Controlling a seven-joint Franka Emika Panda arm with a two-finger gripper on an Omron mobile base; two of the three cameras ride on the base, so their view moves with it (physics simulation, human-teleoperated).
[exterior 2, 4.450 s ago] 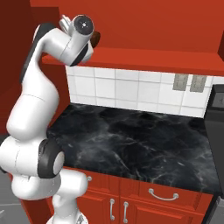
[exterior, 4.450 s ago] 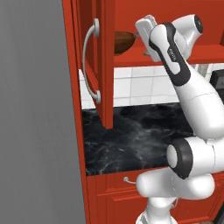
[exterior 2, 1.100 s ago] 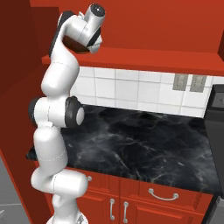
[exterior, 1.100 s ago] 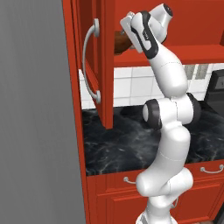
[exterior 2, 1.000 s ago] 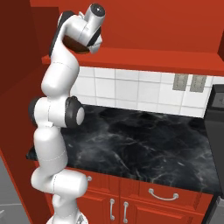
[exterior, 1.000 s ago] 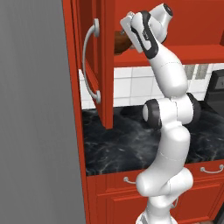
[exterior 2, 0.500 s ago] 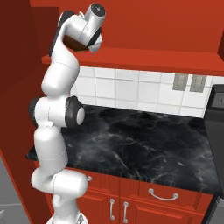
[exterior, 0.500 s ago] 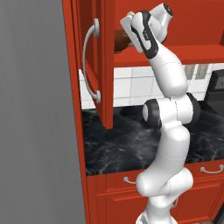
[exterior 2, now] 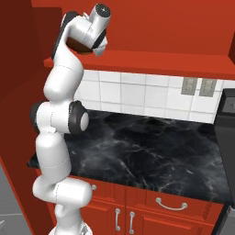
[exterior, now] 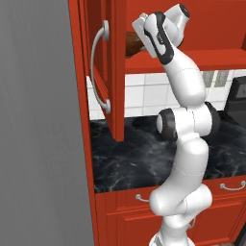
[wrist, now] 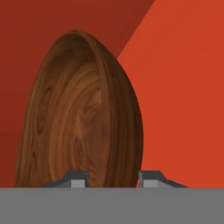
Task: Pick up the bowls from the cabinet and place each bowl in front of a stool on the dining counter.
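Note:
A glossy dark reddish-brown bowl [exterior: 133, 46] sits on the red shelf [exterior: 211, 56] of the open cabinet [exterior: 113, 96]. In the hand view the bowl [wrist: 83, 113] looms large and its wall stands between my two fingertips. My gripper [wrist: 113, 179] is shut on that wall, one fingertip inside the bowl and one outside. From the right base view the bowl [exterior 2: 77, 46] peeks out under the hand, which is raised to shelf height. The stool and the dining counter are out of view.
The cabinet door with its long curved white handle [exterior: 98, 72] hangs open just left of the arm. Below lie a black worktop [exterior 2: 151, 151], a white tiled wall [exterior 2: 137, 98] and red drawers [exterior 2: 170, 202]. A grey wall [exterior: 38, 144] stands at the left.
The jaws have closed from wide open onto the bowl's wall. The arm has moved to the bowl, which has stayed where it was.

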